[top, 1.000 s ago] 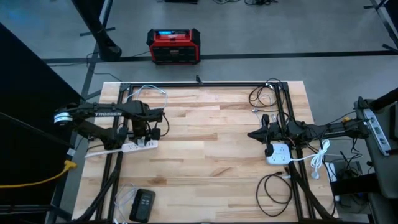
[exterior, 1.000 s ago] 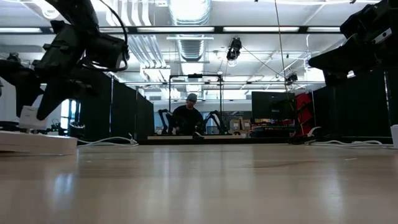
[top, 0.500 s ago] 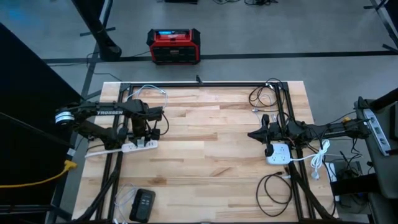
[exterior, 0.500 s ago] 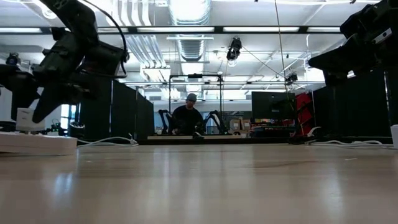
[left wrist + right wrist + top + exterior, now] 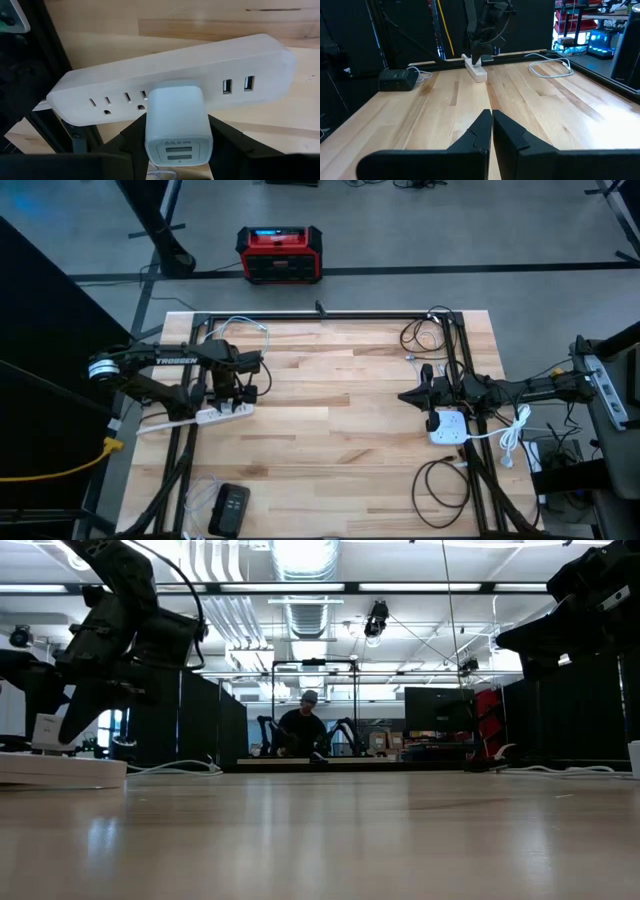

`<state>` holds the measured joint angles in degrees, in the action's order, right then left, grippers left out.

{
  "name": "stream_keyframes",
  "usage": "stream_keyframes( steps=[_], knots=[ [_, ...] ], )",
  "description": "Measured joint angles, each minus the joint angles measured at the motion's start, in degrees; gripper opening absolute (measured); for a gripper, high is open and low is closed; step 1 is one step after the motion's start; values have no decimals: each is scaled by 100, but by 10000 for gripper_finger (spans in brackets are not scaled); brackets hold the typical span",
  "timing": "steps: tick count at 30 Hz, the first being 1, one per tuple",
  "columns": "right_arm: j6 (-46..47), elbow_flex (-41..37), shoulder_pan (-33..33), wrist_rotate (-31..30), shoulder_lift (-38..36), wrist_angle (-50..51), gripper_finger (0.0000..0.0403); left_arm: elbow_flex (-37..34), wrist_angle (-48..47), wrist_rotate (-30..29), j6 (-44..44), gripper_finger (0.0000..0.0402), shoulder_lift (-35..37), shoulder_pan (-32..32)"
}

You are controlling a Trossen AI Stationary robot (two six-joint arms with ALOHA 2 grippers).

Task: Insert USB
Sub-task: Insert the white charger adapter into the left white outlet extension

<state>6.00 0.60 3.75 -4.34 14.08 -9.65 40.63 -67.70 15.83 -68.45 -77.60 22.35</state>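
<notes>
Over on the left side of the wooden table [image 5: 330, 430], the left gripper [image 5: 229, 394] hangs right above a white power strip [image 5: 165, 75] that lies near the table's left edge. Its fingers are clamped on a white USB charger block [image 5: 177, 122], and from the wrist view that block is pressed up against the strip's face, covering one of the outlets, with two empty outlets on one side of it and the strip's two built-in USB ports [image 5: 236, 85] on the other. The charger's own two USB slots face the camera, and both look empty. Whether its prongs are fully seated in the strip I cannot tell from where I stand.

From table height, the left arm looms dark over the strip's near end [image 5: 60, 770], and a thin white cable [image 5: 175, 766] trails off behind it.

Across the table, the right gripper [image 5: 491, 122] waits with its fingers pressed together, held above the wood near the right edge. Just beside it sits a second white power block [image 5: 447, 427] with a white cord [image 5: 510, 435] running off the table. Black cables [image 5: 440, 480] coil nearby.

A dark handheld device [image 5: 230, 508] rests at the front left corner. Far back in the room, a person [image 5: 300, 730] sits at another station, and a red box [image 5: 279, 253] stands on the floor behind the table.
</notes>
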Motion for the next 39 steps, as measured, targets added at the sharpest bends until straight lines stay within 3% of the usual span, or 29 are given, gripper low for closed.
stream_keyframes(
  steps=[13, 26, 33, 39],
  knots=[
    [44, 0, 0, 26, -2, 0, 0, -56, 61, -59, 62, 142, -9, 231],
    [84, 0, -1, 28, -1, 4, 0, 262, -1, -527, 323, 144, -28, 208],
    [85, 2, 0, 28, 0, 11, 0, 278, 63, -781, 128, 235, -24, 77],
    [47, 1, -1, 28, 0, 25, 0, 278, 17, -717, -10, 254, -24, -96]
  ],
)
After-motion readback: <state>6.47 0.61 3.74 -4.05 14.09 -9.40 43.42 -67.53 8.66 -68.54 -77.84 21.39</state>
